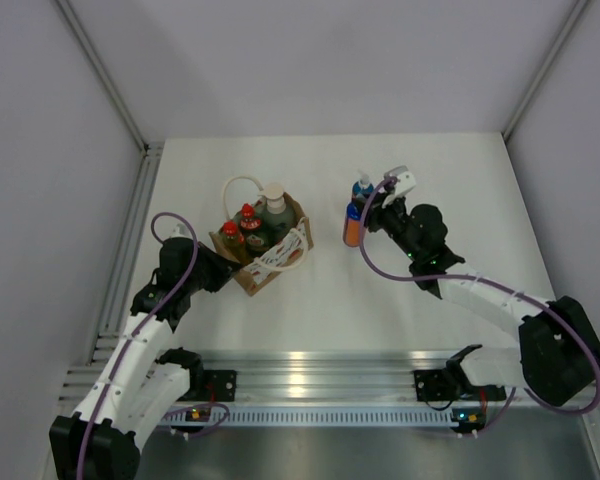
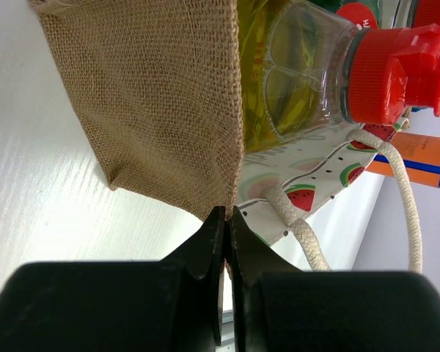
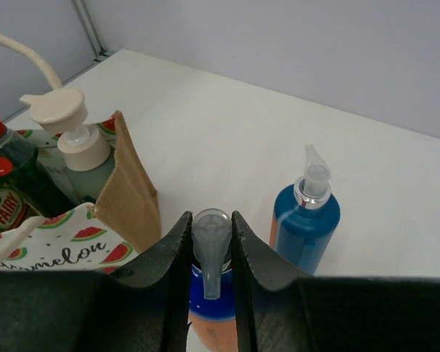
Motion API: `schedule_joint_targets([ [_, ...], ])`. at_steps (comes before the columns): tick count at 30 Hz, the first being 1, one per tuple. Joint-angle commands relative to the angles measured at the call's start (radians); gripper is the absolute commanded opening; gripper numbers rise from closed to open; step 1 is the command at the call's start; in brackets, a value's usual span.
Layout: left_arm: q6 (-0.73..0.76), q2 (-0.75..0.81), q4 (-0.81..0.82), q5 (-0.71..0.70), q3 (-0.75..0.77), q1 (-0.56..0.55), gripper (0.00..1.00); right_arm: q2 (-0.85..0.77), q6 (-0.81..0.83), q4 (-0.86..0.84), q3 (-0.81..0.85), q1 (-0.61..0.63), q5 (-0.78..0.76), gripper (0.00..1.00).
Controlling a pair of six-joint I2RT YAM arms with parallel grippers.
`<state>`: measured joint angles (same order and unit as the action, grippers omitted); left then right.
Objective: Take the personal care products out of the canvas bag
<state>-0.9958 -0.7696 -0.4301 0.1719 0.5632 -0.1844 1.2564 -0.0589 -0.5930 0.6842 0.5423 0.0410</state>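
Three bottles (image 1: 252,230) sit in the canvas bag (image 1: 248,278), two are out at its 3 o'clock — the right gripper (image 3: 211,224) clamps the orange bottle (image 1: 353,230) by its cap, the left gripper (image 2: 226,216) pinches the bag's edge.

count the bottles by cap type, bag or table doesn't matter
red-capped bottles: 2
white pump bottle: 1
blue bottle with a pale nozzle: 1
orange bottle with a pale nozzle: 1
total: 5

Bright, even light; soft shadows; glare on front rail (image 1: 300,362).
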Motion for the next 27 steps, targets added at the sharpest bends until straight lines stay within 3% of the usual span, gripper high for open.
schedule_joint_targets([
  [1, 0.022, 0.003, -0.036, -0.037, 0.024, 0.005, 0.06, -0.003, -0.039, -0.37, -0.029, -0.028, 0.04, 0.0],
  [8, 0.017, 0.004, -0.035, -0.04, 0.018, 0.005, 0.06, 0.093, -0.048, -0.54, -0.09, -0.054, 0.08, 0.0],
  [22, 0.019, 0.01, -0.035, -0.034, 0.017, 0.005, 0.06, 0.218, -0.059, -0.639, -0.127, -0.067, 0.114, 0.01],
  [23, 0.02, 0.012, -0.035, -0.035, 0.018, 0.005, 0.06, 0.219, -0.062, -0.643, -0.129, -0.068, 0.111, 0.07],
  [24, 0.02, 0.01, -0.035, -0.035, 0.018, 0.005, 0.06, 0.218, -0.07, -0.646, -0.132, -0.067, 0.103, 0.22],
  [26, 0.02, 0.01, -0.036, -0.035, 0.02, 0.005, 0.06, 0.215, -0.07, -0.651, -0.138, -0.068, 0.102, 0.41],
  [27, 0.019, 0.01, -0.035, -0.034, 0.02, 0.005, 0.06, 0.213, -0.07, -0.651, -0.14, -0.068, 0.1, 0.45],
])
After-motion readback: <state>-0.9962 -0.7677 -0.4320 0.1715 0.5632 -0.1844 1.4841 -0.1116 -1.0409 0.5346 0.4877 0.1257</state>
